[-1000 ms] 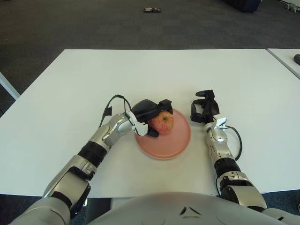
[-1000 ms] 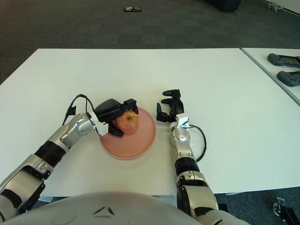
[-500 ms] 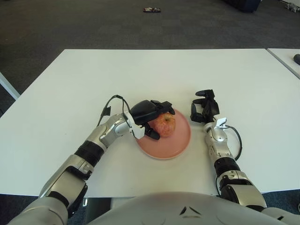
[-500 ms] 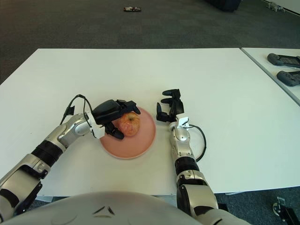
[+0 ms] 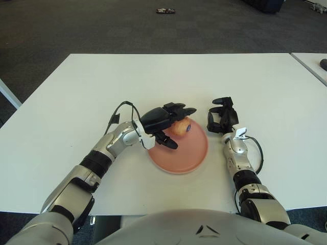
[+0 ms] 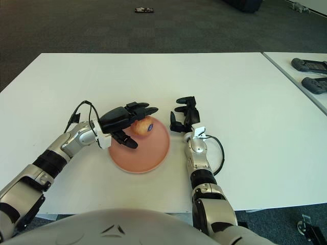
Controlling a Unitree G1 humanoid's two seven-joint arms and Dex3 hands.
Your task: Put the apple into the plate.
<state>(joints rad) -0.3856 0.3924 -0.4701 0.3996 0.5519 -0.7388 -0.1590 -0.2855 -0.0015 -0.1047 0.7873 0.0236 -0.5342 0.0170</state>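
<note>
One round apple (image 5: 180, 126) lies on the smooth pink plate (image 5: 180, 149) beneath the spread-fingered left hand (image 5: 162, 121).

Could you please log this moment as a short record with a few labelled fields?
apple: on the plate, near its far edge
plate: pink, on the white table
left hand: fingers spread, above and just left of the apple, holding nothing
right hand: idle on the table, just right of the plate
task state: apple in plate
</note>
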